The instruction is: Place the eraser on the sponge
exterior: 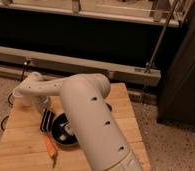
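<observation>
The eraser (46, 120), a flat black block with white stripes, lies on the wooden table (21, 145) left of centre. My big white arm (86, 115) reaches from the lower middle out to the left. Its gripper (37, 103) hangs at the far end, just above the eraser's far end. The sponge does not show; the arm may be covering it.
A round black pan (66, 135) holding a white tube (69, 133) sits right of the eraser. An orange carrot (51, 147) lies in front of it. A dark cable (5, 122) hangs off the table's left edge. A metal rail and a dark cabinet stand behind.
</observation>
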`<state>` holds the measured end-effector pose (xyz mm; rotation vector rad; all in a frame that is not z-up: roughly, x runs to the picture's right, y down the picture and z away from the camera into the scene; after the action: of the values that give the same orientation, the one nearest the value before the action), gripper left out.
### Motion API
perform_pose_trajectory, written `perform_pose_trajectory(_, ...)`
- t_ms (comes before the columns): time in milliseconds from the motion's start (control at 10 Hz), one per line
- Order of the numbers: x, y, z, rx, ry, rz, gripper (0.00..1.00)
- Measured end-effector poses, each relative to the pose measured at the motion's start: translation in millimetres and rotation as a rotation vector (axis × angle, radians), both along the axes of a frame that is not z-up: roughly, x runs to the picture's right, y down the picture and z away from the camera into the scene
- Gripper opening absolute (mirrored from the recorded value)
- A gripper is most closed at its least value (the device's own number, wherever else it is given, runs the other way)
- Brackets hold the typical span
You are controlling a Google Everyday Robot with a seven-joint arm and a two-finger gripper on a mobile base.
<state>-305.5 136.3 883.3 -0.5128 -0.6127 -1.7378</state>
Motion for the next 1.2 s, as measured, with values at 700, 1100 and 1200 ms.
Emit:
perform_pose_trajectory(700, 40.2, -129.5, -26.8, 0.102, 0.047, 0.223, 0.22)
perform_pose_trajectory(1100, 117.1, -195.0, -36.8, 0.173, 0.141, 0.363, 0.22)
perform_pose_trajectory(1200, 143.5, -207.8, -42.5, 0.192, 0.171, 0.396, 0.22)
